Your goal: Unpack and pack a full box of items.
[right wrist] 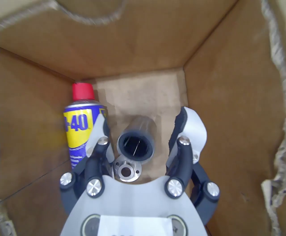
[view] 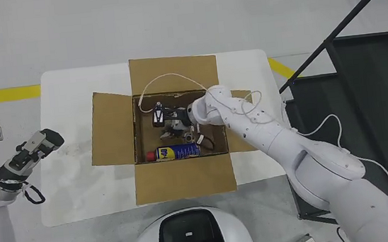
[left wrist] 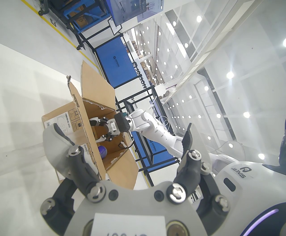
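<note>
Well, top view: open cardboard box (view: 113, 129) on white table (view: 63, 99); spray can (view: 177, 151) lies inside along wall nearest robot. R gripper (view: 169, 118) down in box, L gripper (view: 40, 146) by table's left edge. L wrist: fingers apart, empty. R wrist: fingers apart, astride dark tube (right wrist: 136, 143); metal flange (right wrist: 126, 171) just beside it.

Glossy white arms (view: 274, 137) end in grey plates (right wrist: 134, 201), silver screws (right wrist: 174, 185), black linkages (right wrist: 185, 161) and white, black-padded fingers (right wrist: 196, 129).

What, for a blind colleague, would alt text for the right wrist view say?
Open right gripper inside a cardboard box, straddling a dark tube; a red-capped spray can lies beside it.
</note>
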You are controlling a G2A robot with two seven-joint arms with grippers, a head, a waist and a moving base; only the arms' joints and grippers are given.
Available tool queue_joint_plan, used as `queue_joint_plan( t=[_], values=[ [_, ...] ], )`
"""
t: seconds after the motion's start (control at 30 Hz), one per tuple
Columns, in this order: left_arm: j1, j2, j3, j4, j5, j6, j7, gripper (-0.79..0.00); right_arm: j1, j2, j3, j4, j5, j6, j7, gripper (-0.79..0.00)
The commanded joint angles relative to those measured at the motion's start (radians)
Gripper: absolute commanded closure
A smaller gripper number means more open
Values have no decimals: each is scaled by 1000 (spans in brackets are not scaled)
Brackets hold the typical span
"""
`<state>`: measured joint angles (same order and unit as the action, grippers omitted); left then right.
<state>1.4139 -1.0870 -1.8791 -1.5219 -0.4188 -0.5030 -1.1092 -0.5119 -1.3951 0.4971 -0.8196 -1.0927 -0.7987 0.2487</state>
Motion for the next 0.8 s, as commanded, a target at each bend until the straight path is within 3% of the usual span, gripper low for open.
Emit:
queue_joint_plan(
  t=[0.0, 0.2, 0.4, 0.6, 0.77],
  values=[
    [0, 0, 0, 0, 0, 0, 0, -785, -9, 17, 26, -36, -2, -33, -17, -785],
    [0, 0, 0, 0, 0, 0, 0, -785, -90, 100, 160, -216, -5, -104, -46, -785],
    [0, 0, 0, 0, 0, 0, 0, -785, -274, 207, 374, -467, 70, -214, 21, -785],
    [-7, 2, 37, -8, 59, 27, 27, -785, -486, 298, 550, -662, 334, -214, 206, -785],
    [-75, 4, 112, 58, 143, 20, 34, -785, -600, 348, 666, -738, 578, -147, 370, -785]
  ],
)
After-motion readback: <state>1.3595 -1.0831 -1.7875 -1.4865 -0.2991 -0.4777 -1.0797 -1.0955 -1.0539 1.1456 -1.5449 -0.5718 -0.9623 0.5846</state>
